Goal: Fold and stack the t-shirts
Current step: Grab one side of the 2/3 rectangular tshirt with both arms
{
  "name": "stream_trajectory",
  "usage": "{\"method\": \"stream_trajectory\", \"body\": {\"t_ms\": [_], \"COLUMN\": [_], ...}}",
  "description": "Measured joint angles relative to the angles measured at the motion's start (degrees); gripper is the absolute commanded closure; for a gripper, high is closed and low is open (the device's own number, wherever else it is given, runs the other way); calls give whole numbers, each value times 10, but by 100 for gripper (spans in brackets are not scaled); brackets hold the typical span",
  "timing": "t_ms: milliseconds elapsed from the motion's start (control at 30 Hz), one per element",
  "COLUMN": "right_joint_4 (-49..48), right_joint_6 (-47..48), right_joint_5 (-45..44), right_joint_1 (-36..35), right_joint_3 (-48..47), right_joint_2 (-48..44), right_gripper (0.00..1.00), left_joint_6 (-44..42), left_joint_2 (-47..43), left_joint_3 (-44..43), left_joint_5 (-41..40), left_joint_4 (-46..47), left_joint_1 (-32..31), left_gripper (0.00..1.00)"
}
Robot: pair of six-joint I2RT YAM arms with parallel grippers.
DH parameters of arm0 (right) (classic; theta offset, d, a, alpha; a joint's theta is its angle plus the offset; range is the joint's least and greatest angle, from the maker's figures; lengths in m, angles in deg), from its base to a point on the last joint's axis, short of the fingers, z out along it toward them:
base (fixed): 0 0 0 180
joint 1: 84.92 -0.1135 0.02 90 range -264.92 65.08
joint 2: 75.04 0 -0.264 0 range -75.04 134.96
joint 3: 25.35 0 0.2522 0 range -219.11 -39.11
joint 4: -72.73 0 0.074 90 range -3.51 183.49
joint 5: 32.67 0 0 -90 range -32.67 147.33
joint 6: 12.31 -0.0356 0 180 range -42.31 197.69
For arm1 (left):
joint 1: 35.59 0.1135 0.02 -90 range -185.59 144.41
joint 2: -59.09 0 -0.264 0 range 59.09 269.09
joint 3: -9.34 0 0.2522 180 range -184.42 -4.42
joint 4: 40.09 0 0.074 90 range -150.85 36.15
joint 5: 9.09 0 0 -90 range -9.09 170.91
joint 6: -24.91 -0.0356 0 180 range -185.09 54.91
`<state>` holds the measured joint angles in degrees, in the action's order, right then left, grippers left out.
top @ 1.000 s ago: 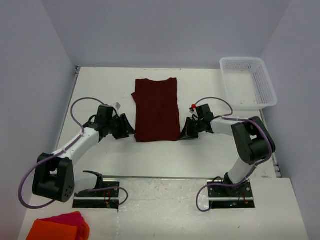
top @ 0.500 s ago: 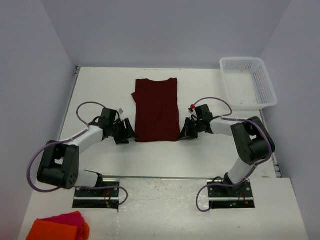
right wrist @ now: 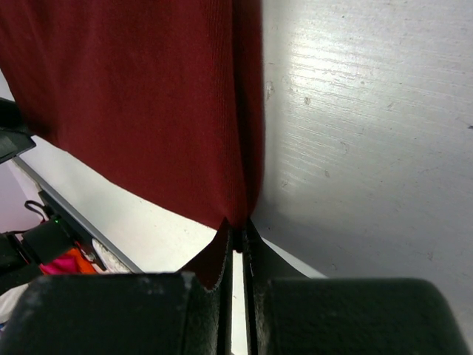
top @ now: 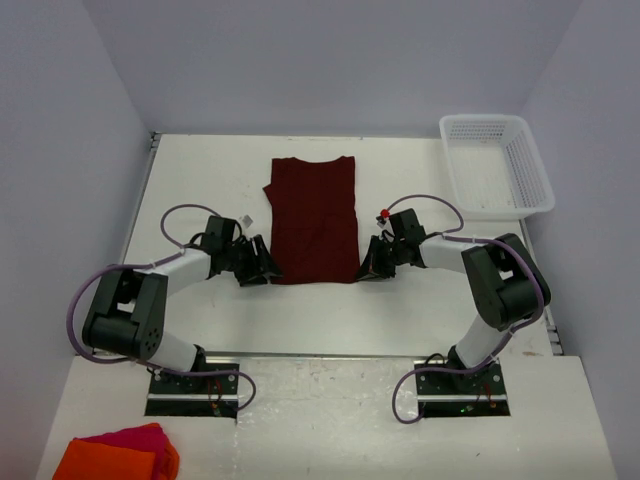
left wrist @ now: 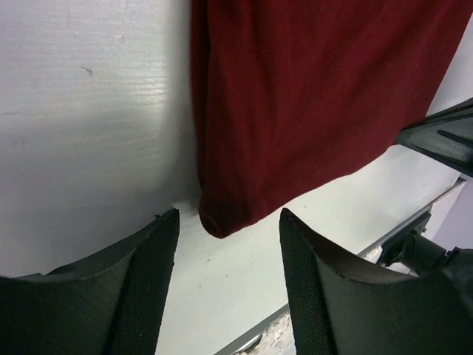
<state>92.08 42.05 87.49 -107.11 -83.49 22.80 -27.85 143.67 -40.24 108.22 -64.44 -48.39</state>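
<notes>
The left arm has been folding in since a second ago, its elbow swinging toward its base, and the left gripper has been coming down toward the near left corner of the t-shirt; the right arm has not been shifting at all.

The dark maroon t-shirt is lying flat in the middle of the table, folded lengthwise into a tall strip with its collar end pointing toward the far wall. The left gripper is resting low at the shirt's near left corner with its claw spread wide, and in the left wrist view the rounded corner of the t-shirt is sitting just ahead of the gap between the two fingers (no fabric is being squeezed there).

The right gripper is sitting at the near right corner. In the right wrist view its claw is pressed together and is pinching the bottom edge of the t-shirt, with a small flap of maroon cloth poking out beside the closed tips.

A white basket is standing at the far right corner of the table, well apart from the shirt. The orange and pink cloths are lying at the near left, beyond the arm bases.
</notes>
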Motion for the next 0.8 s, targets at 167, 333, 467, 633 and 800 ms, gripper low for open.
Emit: {"method": "stream_trajectory", "body": {"t_ms": [167,333,467,633,800], "right_joint_4": [0,0,0,17,61], "right_joint_6": [0,0,0,3,9], "right_joint_5": [0,0,-1,-24,-68], "right_joint_1": [0,0,-2,-16,-64], "right_joint_3": [0,0,0,0,0], "right_joint_2": [0,0,0,-16,-61], "right_gripper": [100,100,100,100,100], "left_joint_6": [4,10,12,11,8], "left_joint_2": [13,32,52,29,-64], "left_joint_3": [0,1,9,29,70], "left_joint_5": [10,20,31,35,34], "left_joint_4": [18,40,59,67,24], "left_joint_1": [0,0,2,2,2], "left_gripper": [48,82,100,100,100]}}
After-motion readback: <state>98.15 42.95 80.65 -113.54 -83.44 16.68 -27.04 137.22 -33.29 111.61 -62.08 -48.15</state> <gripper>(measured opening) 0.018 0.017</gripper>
